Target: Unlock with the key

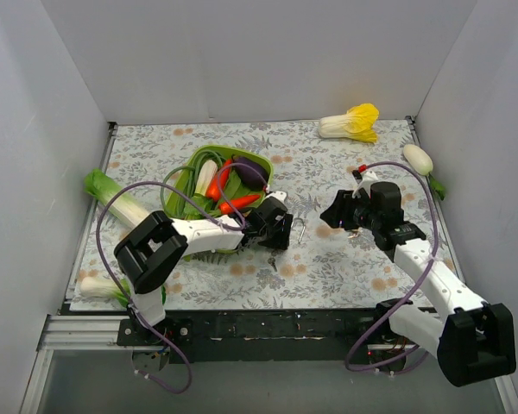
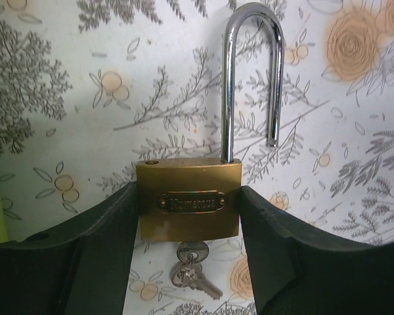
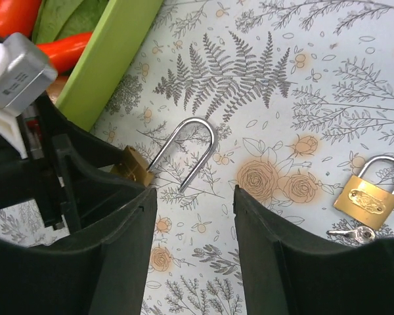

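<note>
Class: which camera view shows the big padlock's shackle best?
Left wrist: the shackle stands large in the frame, its free end out of the padlock. Right wrist shows it smaller and slanted; the top view, a tiny loop.

- Bare tabletop (image 1: pixel 319 259) between left pincer (image 1: pixel 287 231) and right pincer (image 1: pixel 328 213): open lane.
- Padlock (image 2: pixel 188 200) clamped in left pincer pokes its open shackle (image 2: pixel 249 72) into that lane.
- Green basket (image 3: pixel 111 59) crowds left pincer's far side.

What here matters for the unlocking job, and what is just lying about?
Job: brass padlock with open silver shackle, left gripper holding it, tiny silvery key below.
Lying about: smaller brass padlock, green vegetable basket, yellow cabbage, leek.
</note>
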